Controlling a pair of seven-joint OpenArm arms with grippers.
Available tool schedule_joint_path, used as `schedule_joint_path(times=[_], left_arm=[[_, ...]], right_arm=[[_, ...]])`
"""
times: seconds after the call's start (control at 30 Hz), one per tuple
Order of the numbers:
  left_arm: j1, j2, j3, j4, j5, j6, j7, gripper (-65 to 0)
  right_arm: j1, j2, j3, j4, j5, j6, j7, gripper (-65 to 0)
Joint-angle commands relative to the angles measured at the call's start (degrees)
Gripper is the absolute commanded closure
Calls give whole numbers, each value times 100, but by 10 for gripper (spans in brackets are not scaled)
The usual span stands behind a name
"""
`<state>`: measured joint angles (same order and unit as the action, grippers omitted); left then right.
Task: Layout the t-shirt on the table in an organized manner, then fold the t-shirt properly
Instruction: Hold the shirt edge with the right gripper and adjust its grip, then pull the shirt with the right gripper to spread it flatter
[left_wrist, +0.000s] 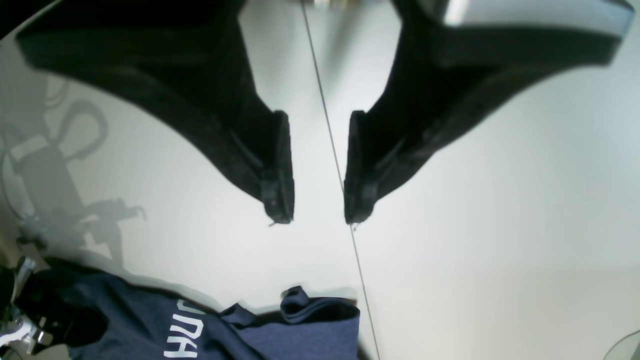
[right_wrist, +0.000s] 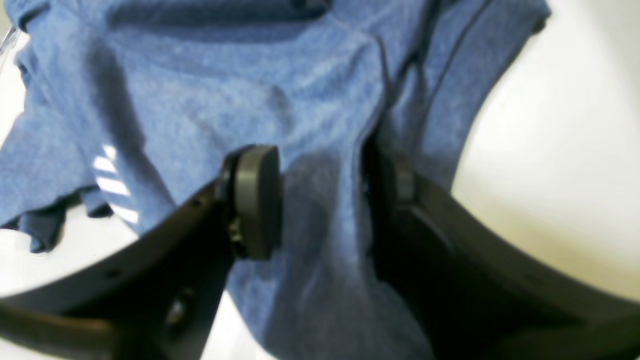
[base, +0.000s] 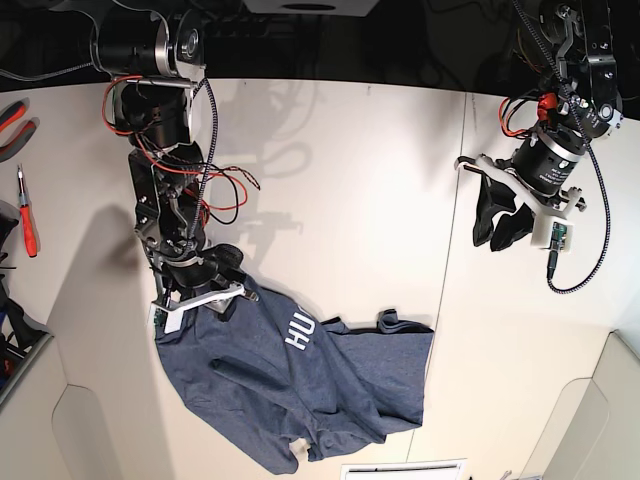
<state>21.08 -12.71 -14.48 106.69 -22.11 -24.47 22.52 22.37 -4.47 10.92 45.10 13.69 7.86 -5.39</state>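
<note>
Off-white and smooth, the large flat table (left_wrist: 475, 225) fills the left wrist view, a thin dark seam line (left_wrist: 327, 120) running down it between the black fingers. The left gripper (left_wrist: 318, 217) hangs above bare tabletop with its jaws parted and nothing between them. At the bottom edge lies the heathered dark navy-blue cotton t-shirt (left_wrist: 300, 330), its white block lettering partly showing, well below the fingertips and apart from them.

From the right wrist view, blue cloth of the t-shirt (right_wrist: 200, 100) covers most of the frame. The right gripper (right_wrist: 320, 200) has a bunched fold of that fabric running between its round grey pad (right_wrist: 257, 200) and the darker opposite finger. It appears to be closing on the fold, though blur makes the contact on the dark side hard to confirm.

Seen from the base view, the t-shirt (base: 310, 390) lies crumpled on the near part of the table (base: 350, 180), one sleeve folded over and the hem rumpled. The right gripper (base: 205, 290) sits at the garment's upper corner; the left gripper (base: 505, 220) is raised well apart from it.

By my reading, the layout stage is only beginning: the shirt is not yet flat, sleeves are not spread, and no fold has been made.
</note>
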Motion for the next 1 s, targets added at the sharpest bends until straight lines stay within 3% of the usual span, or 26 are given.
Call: schedule_joint_path(times=[0.0, 0.17, 0.3, 0.6, 0.67, 0.8, 0.97], left_arm=[[-28, -50, -22, 85, -79, -17, -127, -211], [-28, -50, -22, 85, -76, -17, -127, -211], [-28, -50, -22, 85, -76, -17, -125, -211], [-28, -50, -22, 85, -79, -17, -127, -211], [-28, -50, -22, 85, -79, -17, -127, -211], [-28, -50, -22, 85, -79, -17, -127, -211], [-28, -50, -22, 85, -76, -17, -127, -211]], right_arm=[[133, -15, -4, 72, 24, 26, 87, -259], [129, -13, -4, 74, 24, 221, 299, -106], [192, -15, -4, 76, 24, 444, 442, -100], [284, -13, -7, 76, 24, 505, 531, -86], [286, 7, -4, 81, 20, 992, 656, 0], [284, 0, -7, 142, 17, 2013, 684, 0], [282, 4, -7, 162, -31, 2269, 581, 0]])
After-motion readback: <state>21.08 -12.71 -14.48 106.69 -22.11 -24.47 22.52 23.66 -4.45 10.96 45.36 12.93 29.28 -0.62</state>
